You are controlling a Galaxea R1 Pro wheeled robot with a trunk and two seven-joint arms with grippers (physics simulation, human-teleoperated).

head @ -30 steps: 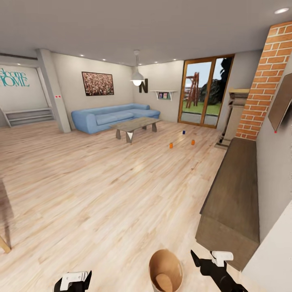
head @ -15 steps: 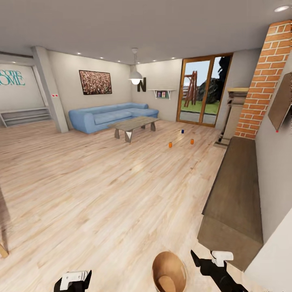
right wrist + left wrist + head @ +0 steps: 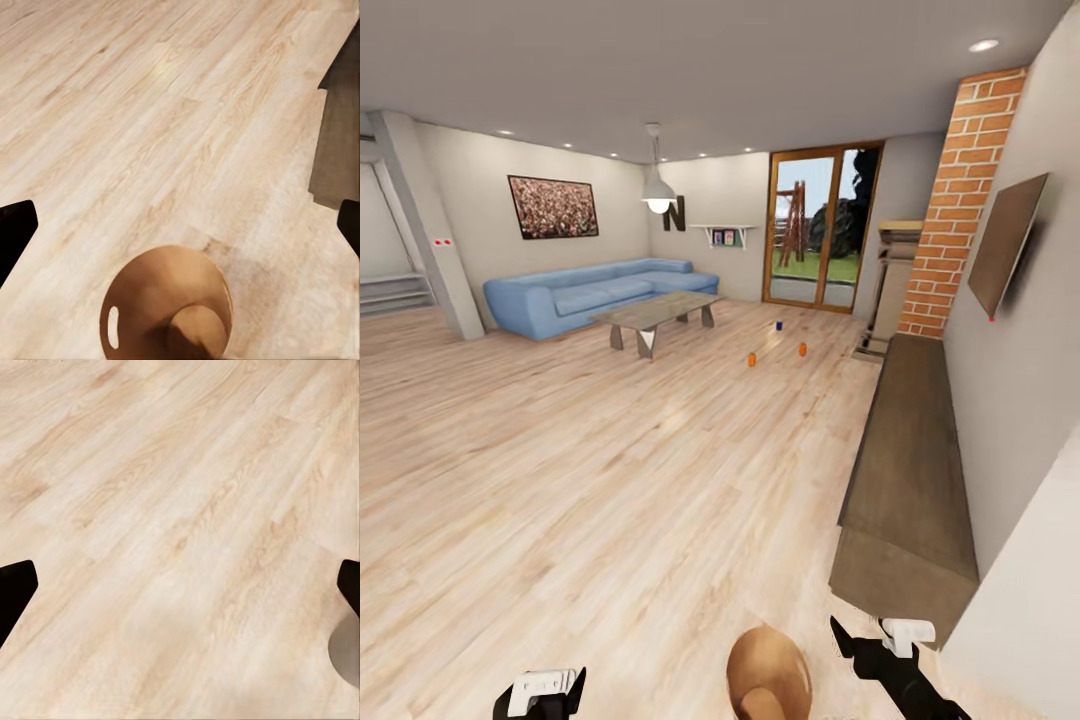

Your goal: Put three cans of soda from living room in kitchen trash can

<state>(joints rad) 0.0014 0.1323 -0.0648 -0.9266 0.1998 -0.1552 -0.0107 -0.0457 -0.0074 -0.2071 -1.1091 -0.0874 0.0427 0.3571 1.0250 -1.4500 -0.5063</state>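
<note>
You see three soda cans at 12 o'clock on the far floor: two orange (image 3: 752, 359) (image 3: 802, 349), one blue (image 3: 779, 325). One trash can (image 3: 765, 676) stands at 6 o'clock. Left pincer (image 3: 180, 585) and right pincer (image 3: 180, 225) spread wide, holding nothing.

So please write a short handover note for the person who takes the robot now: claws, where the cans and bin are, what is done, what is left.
Left claw: open, empty, low over the wood floor.
Right claw: open, empty.
Bin: on the floor right in front of the robot, beside the right claw; no can inside it.
Cans: two orange cans and one blue can stand far off on the floor, between the coffee table and the glass doors.
Done: no can picked up.
Left: drive to the cans, collect all three, put them in the bin.
</note>
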